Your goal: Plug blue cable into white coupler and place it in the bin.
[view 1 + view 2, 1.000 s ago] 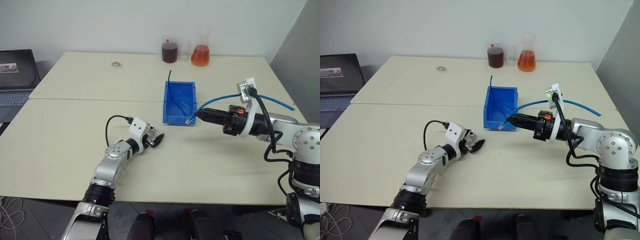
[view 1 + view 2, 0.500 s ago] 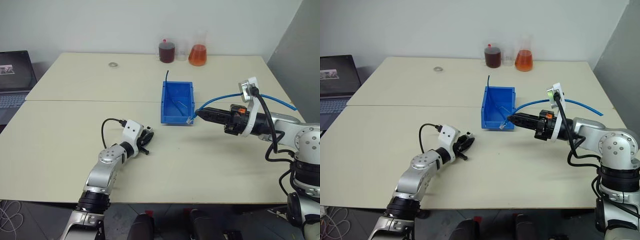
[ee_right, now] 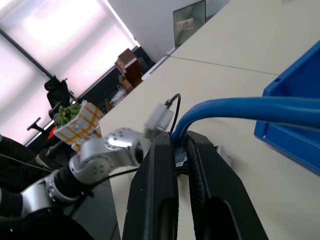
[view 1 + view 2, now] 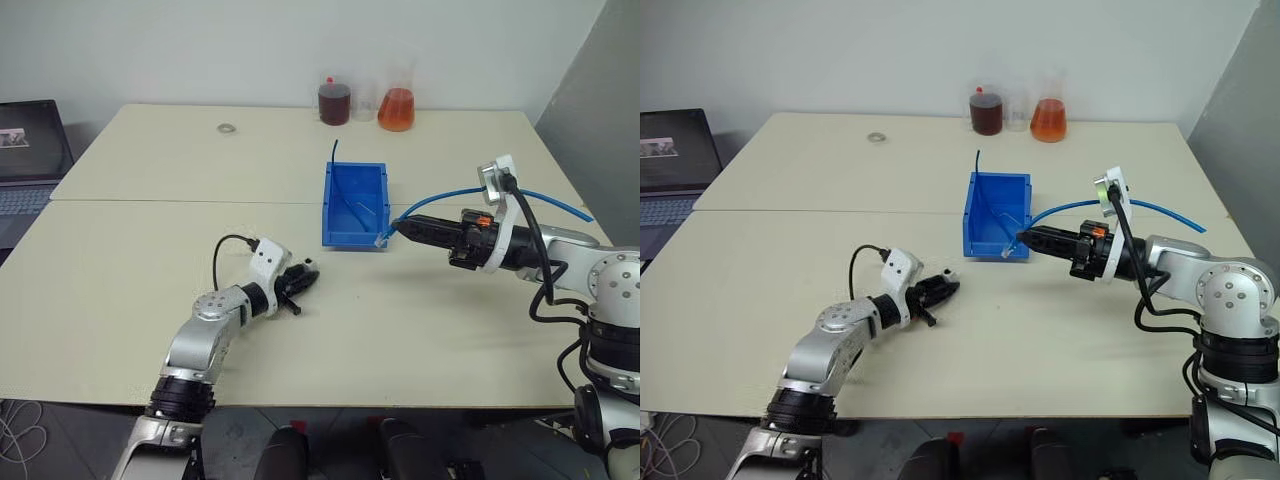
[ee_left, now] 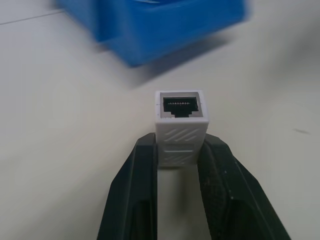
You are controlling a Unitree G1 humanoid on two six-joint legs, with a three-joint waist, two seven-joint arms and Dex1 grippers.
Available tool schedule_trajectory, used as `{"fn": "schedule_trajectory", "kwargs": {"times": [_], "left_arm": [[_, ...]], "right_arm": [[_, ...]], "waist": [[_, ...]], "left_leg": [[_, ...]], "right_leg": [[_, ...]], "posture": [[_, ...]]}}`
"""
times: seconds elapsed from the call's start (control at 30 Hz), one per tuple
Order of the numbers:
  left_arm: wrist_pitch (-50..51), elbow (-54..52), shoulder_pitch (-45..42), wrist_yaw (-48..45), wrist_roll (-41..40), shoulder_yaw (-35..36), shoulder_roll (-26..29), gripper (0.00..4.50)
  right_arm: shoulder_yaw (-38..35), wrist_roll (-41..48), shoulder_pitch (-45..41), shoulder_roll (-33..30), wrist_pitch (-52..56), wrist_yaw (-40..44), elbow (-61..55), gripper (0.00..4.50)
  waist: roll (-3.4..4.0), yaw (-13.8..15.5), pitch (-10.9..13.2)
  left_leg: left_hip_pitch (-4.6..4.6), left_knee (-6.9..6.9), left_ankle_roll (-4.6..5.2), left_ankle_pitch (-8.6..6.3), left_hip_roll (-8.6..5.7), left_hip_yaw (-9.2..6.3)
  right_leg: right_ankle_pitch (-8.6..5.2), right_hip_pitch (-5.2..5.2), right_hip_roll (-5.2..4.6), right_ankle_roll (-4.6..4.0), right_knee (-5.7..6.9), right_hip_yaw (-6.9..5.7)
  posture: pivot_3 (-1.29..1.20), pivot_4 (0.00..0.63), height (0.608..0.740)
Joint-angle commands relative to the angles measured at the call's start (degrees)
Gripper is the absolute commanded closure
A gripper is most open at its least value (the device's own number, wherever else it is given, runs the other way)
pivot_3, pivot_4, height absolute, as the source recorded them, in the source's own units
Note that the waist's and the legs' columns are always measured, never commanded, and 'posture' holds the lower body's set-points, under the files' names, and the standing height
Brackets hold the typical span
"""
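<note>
Fingers (image 5: 142,165) pinch the white coupler (image 5: 181,127) above the beige table (image 4: 140,270).

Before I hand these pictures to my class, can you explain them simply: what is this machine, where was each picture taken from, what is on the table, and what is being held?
It is a humanoid robot with two arms, each ending in a gripper of two black fingers. Two pictures come from cameras on its head, looking down over the table. The other two come from a camera on each wrist, looking along that gripper's fingers.

The left gripper is shut on the white coupler, a small block with a dark socket facing away from the wrist. The right gripper is shut on the blue cable, near its plug end, close to the corner of the bin. The cable arches back past the arm.

At the table's far edge stand a bottle of dark liquid and a flask of orange liquid. A laptop sits off to the left.
</note>
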Motion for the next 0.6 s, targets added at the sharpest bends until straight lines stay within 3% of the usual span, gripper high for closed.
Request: {"fn": "schedule_trajectory", "kwargs": {"times": [0.03, 0.17, 0.3, 0.6], "left_arm": [[-6.60, -3.41, -0.42, -13.14, -0.90, -2.78, 6.39, 3.72], [-16.88, 3.04, -1.89, -20.19, 3.25, -6.42, 8.71, 3.72], [-27.08, 12.69, -4.19, -21.81, 6.65, -9.40, 4.80, 3.72], [-33.13, 21.98, -6.87, -21.72, 8.56, -10.66, -1.34, 3.72]], "right_arm": [[6.11, -7.52, -1.56, -3.60, -4.31, 7.33, -3.56, 4.46], [12.50, -15.47, -1.29, -4.71, -10.03, 13.30, -4.22, 4.46], [19.91, -24.70, -0.07, -3.73, -17.41, 16.54, -6.50, 4.46], [28.12, -36.97, 1.20, -1.08, -27.68, 20.92, -6.27, 4.46]], "waist": [[0.04, -0.03, 0.00], [0.04, 0.04, 0.00], [0.03, 0.08, 0.00], [0.02, 0.15, 0.01]], "left_leg": [[-0.01, -0.03, 0.00, 0.00, 0.02, 0.00], [0.01, -0.02, 0.00, 0.00, 0.00, 0.01], [-0.01, -0.01, 0.01, -0.01, -0.01, 0.01], [-0.04, 0.06, 0.01, -0.01, -0.03, -0.02]], "right_leg": [[-0.01, -0.03, 0.02, -0.01, -0.05, -0.01], [-0.05, -0.01, 0.00, 0.03, -0.07, -0.01], [-0.05, -0.02, 0.00, 0.01, -0.07, -0.02], [-0.02, 0.00, -0.02, -0.01, -0.05, -0.05]], "posture": [[0.00, 0.150, 0.740], [0.00, 0.150, 0.740], [0.00, 0.150, 0.740], [0.00, 0.150, 0.740]]}}
